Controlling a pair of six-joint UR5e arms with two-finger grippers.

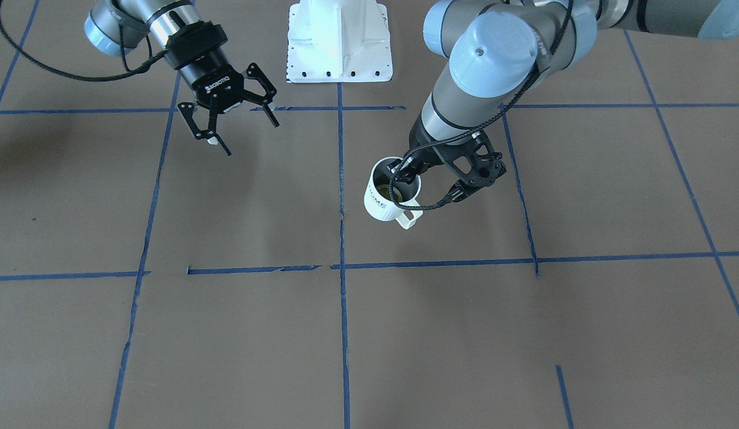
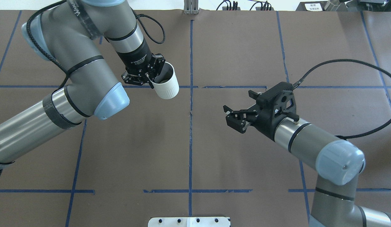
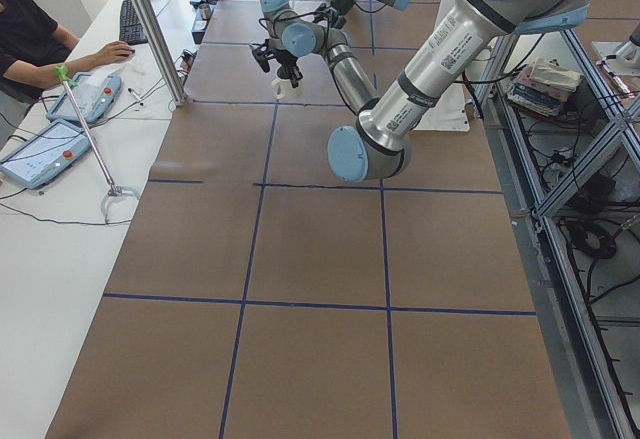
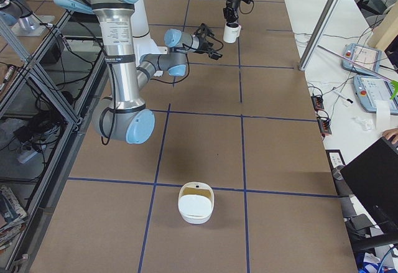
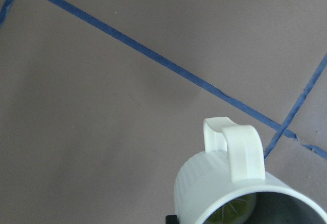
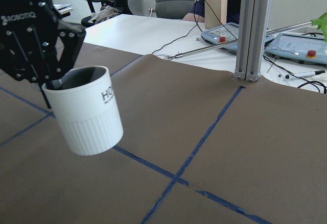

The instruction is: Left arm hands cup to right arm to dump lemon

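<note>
The cup (image 2: 166, 85) was found held aloft by its rim in the closed left gripper (image 2: 152, 77), with the lemon (image 5: 232, 213) inside. It lay left of and farther than the right gripper (image 2: 234, 115), which was spread, empty and well apart.

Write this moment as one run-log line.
left gripper: shut on cup rim | cup: tilted, off table | lemon: in cup | right gripper: open, empty

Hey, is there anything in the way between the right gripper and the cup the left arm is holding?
Nothing visible. Only bare table lies between the open right gripper and the cup, which the left gripper holds by its rim.
</note>
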